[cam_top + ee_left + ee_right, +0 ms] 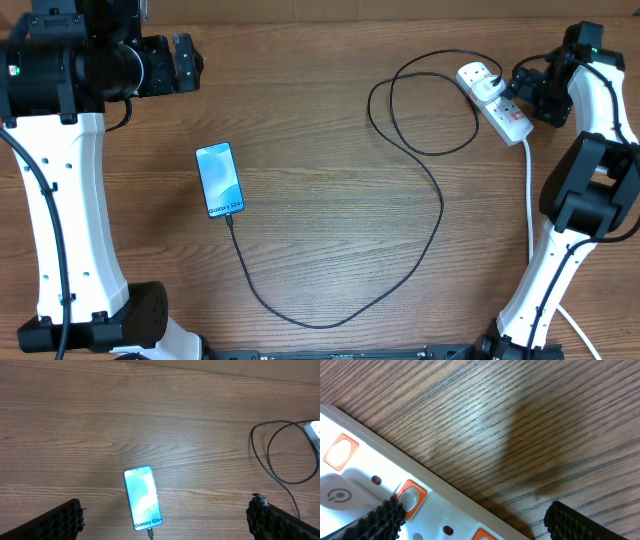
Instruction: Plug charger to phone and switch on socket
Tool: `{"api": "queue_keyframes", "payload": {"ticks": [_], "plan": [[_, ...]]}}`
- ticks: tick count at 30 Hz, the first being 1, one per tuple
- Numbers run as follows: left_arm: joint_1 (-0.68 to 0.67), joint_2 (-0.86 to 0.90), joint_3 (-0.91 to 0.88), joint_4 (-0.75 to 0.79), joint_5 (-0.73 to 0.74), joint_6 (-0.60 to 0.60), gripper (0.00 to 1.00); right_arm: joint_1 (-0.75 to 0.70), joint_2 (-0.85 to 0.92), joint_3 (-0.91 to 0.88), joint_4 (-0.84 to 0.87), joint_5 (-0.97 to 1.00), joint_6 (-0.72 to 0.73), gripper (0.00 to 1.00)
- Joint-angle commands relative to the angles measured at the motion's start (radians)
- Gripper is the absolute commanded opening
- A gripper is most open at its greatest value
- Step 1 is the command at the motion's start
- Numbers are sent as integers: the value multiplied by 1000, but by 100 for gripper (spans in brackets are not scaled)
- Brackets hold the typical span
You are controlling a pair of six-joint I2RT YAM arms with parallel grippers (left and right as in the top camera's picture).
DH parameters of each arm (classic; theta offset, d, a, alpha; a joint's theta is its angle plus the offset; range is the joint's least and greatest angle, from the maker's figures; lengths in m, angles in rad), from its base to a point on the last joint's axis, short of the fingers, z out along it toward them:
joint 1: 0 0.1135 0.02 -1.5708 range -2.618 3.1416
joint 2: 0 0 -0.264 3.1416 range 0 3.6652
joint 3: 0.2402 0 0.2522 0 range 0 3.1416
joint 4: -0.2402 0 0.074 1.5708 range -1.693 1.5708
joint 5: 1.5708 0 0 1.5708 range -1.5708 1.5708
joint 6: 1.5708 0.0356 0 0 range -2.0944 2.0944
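Observation:
The phone [220,180] lies flat left of centre, screen lit teal; it also shows in the left wrist view [143,498]. The black charger cable [300,315] has its tip in the phone's near end [149,533] and loops across to the white socket strip [495,100] at the back right. My left gripper [165,520] is open, high above the phone. My right gripper [475,520] is open at the strip's right edge; its left finger touches an orange-red switch [410,497].
The strip's thick white lead [530,200] runs toward the front beside the right arm's base. A white plug [478,75] sits in the strip's far end. The cable forms a large loop [420,100] left of the strip.

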Motion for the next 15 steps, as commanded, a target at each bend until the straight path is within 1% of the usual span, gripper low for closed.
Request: {"api": "queue_keyframes", "payload": {"ticks": [1, 4, 9, 10, 15], "plan": [[-2, 3, 13, 0, 11, -13, 100, 38, 12, -33, -6, 12, -16, 91], [-2, 3, 13, 0, 11, -13, 100, 25, 9, 19, -31, 58, -11, 100], [-2, 3, 13, 0, 11, -13, 99, -10, -22, 150, -116, 87, -11, 100], [-2, 3, 13, 0, 11, -13, 100, -23, -42, 205, -161, 87, -11, 100], [-2, 3, 13, 0, 11, -13, 100, -29, -102, 326, -309, 77, -11, 100]]}}
